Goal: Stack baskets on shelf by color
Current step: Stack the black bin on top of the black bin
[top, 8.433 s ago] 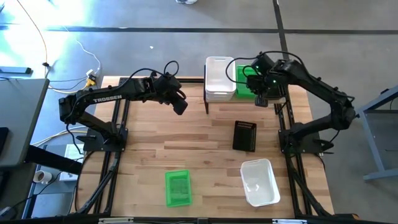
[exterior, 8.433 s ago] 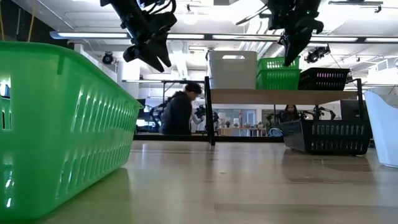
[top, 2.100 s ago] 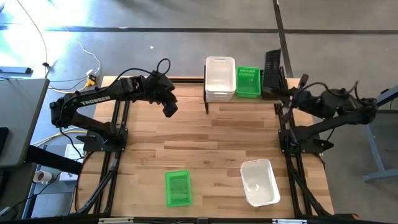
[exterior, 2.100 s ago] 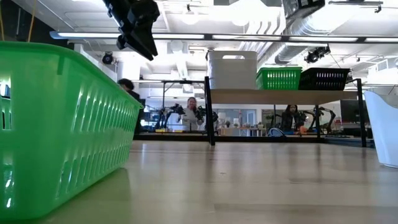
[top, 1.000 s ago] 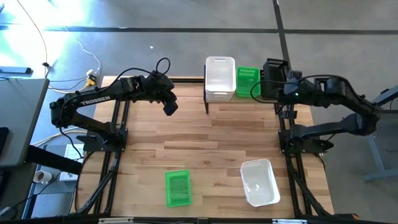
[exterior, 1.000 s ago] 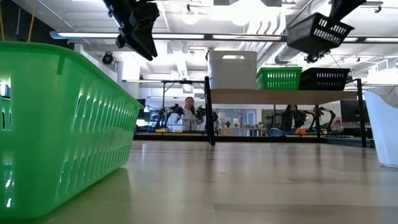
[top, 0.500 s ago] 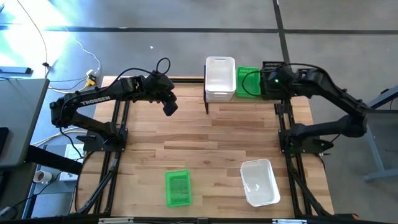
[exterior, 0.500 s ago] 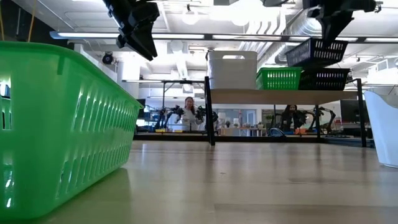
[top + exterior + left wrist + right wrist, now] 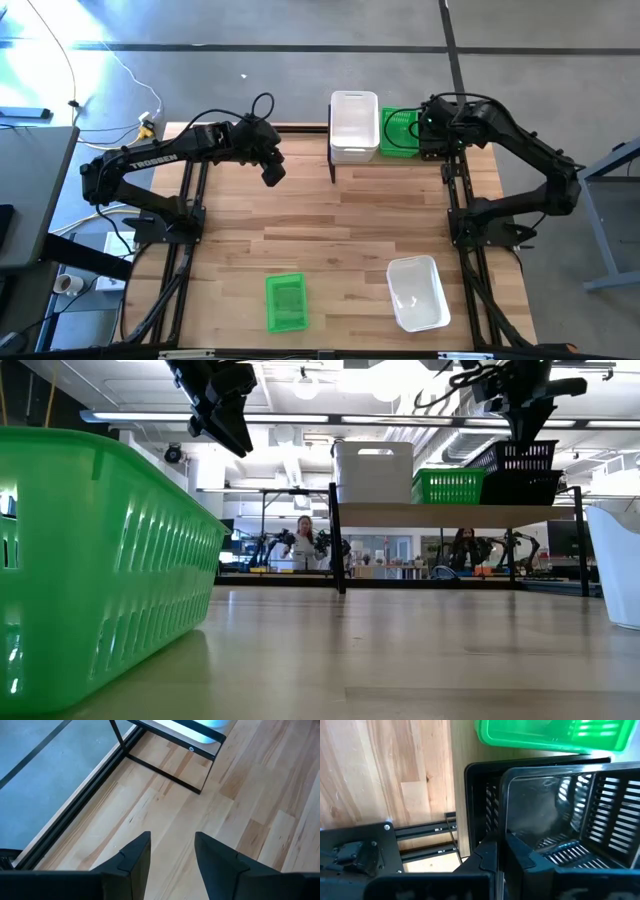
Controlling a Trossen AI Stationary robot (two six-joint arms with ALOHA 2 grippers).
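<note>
We take the shelf (image 9: 455,514) as our landmark: a light-wood plank on black legs at the table's far edge. On it we see a white basket (image 9: 353,125) at the end nearest the left arm, a green basket (image 9: 398,131) just beside it in the middle, and a black basket (image 9: 522,488) at the end nearest the right arm. The right gripper (image 9: 524,426) hangs directly above that black-basket end of the shelf, and its fingers (image 9: 487,857) are pinched narrowly on the rim wall of a second black basket (image 9: 518,456). In the low view this held basket sits tilted, its lower part nested into the black basket on the shelf; the right wrist view shows it inside the outer black rim, with the green basket just beside. The left gripper (image 9: 270,172) hovers over the tabletop (image 9: 330,220) off the shelf's white-basket end, near but not touching it, its fingers (image 9: 132,857) parted with only bare wood between them and nothing held. Well away from the shelf, toward the table's near edge, another green basket (image 9: 285,302) and another white basket (image 9: 417,292) lie apart from each other on the tabletop.
</note>
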